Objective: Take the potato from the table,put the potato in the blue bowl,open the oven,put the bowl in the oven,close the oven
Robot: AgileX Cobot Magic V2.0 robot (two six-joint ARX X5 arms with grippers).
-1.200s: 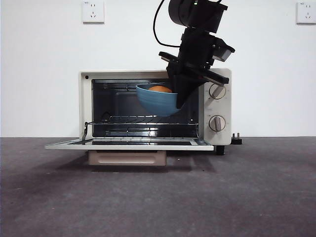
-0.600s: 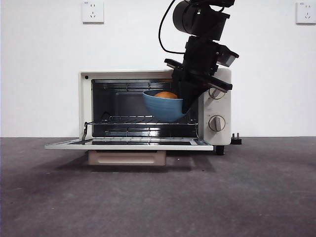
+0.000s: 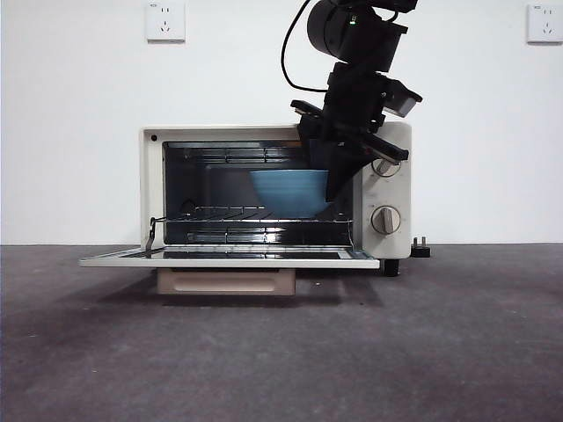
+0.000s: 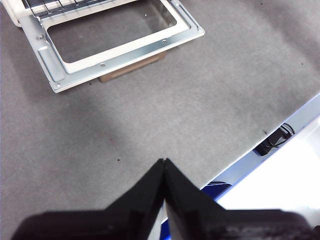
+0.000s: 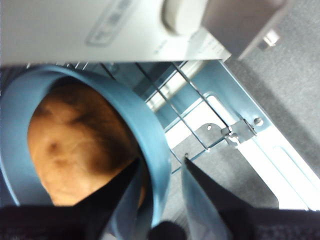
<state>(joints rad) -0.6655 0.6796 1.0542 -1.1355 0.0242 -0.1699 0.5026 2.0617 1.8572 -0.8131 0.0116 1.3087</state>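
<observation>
Now right hand point(image 5: 160, 172) part open around blue bowl point(image 3: 290, 192) rim, potato point(image 5: 75, 145) inside, within open oven point(image 3: 264, 141)

right claw point(image 5: 160, 175): jaws part open, arm angled down from above | left claw point(image 4: 164, 167): jaws pressed together, idle

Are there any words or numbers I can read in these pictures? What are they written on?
No text here can be read.
Small marks on each wall socket: too small to read.
Print beside the knobs of the oven: too small in the front view, blurred in the right wrist view.
</observation>
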